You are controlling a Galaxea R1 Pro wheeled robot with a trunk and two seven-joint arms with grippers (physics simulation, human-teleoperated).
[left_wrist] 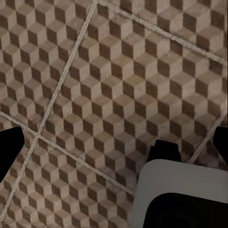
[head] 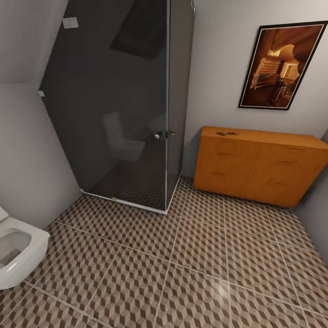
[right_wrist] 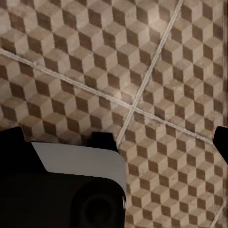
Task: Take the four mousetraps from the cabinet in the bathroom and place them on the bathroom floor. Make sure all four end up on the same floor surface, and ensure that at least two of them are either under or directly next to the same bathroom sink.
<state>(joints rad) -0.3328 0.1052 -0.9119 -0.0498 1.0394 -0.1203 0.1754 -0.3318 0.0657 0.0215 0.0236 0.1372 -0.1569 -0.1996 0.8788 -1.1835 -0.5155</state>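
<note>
Two mousetraps (head: 227,134) countable atop one cabinet (head: 255,165), both arms' fingers spread, holding nothing

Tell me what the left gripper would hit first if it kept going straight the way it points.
Most likely the floor. The left wrist view looks along the left gripper onto cube-patterned tiles, with nothing between the dark fingers and the tiles. How far off the floor lies is unclear.

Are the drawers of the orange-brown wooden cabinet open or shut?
Shut: every drawer front on the orange-brown wooden cabinet sits flush. Small dark mousetraps lie on its top.
</note>
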